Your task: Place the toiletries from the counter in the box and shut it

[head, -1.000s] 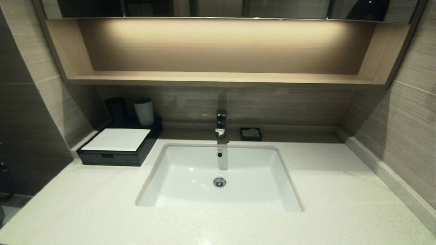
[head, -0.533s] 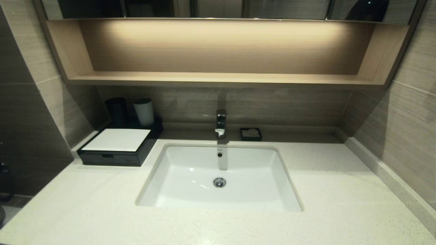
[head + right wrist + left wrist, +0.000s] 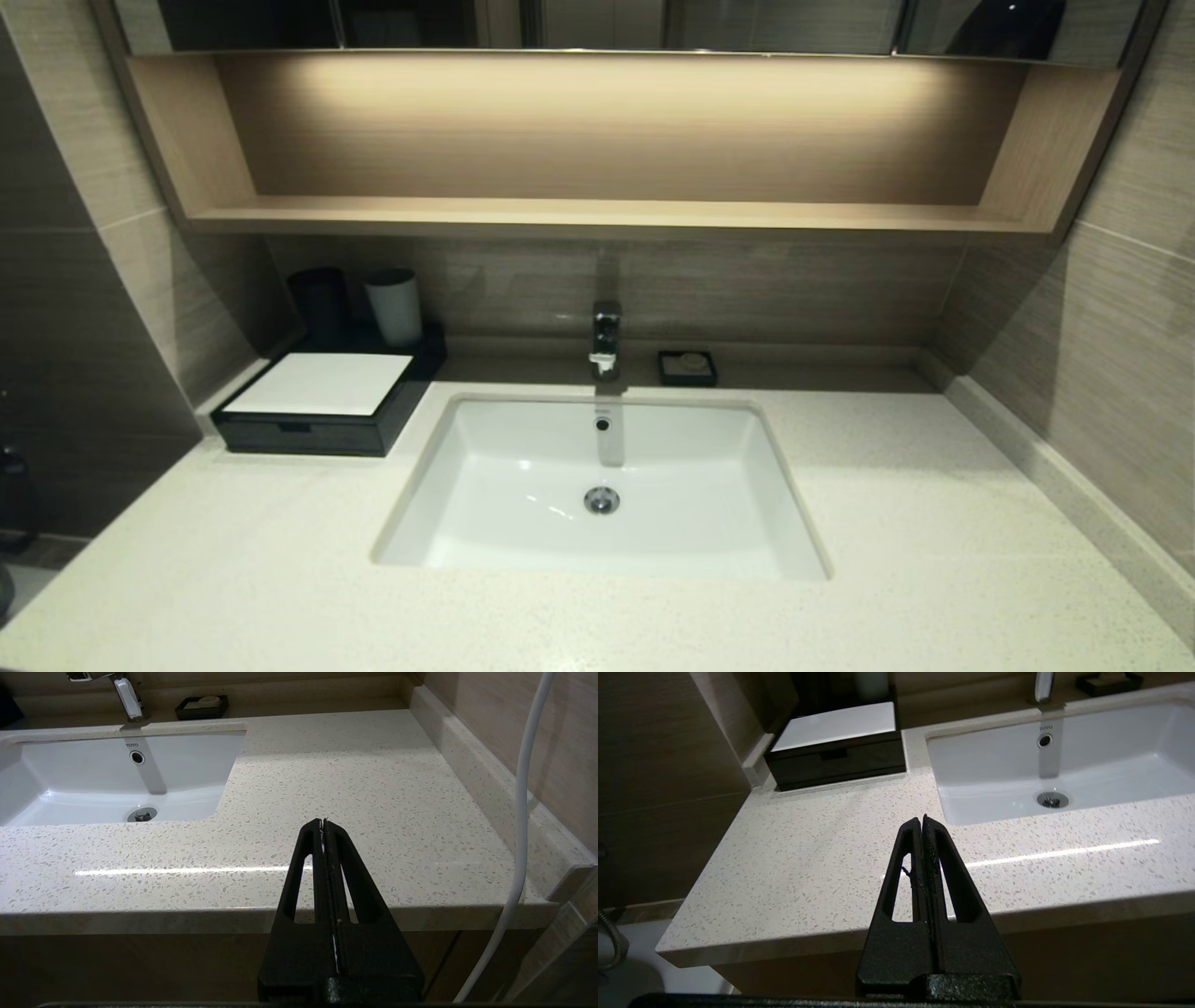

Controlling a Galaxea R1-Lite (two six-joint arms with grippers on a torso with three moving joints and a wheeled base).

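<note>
At the far left, against the wall, sits the low rectangular black box with a flat white top panel (image 3: 322,401); its sliding front drawer (image 3: 836,760) is pushed in flush, so the box reads as closed. Behind it stand 2 cups, a black cylindrical cup (image 3: 319,303) and a white cylindrical cup (image 3: 394,306). The left gripper (image 3: 922,820) is held low off the front edge of the pale cream speckled stone counter (image 3: 233,560), well short of the box, its 2 black fingers pressed together on nothing.

Moving right, the white rectangular sink (image 3: 709,551) is set into the counter, with the chrome tap (image 3: 606,338) at its back edge and a small black soap dish (image 3: 688,367) just right of the tap.

Further right, the right gripper (image 3: 323,822) is held off the counter's front edge too, its fingers likewise pressed together and holding nothing. A white cable (image 3: 523,812) runs down beside the side wall.

No plastic-wrapped toiletries show anywhere on the counter in any view. With none left out and the drawer shut, the task looks finished; whether the packets lie inside cannot be seen. Nothing seems left but parking the arms.
</note>
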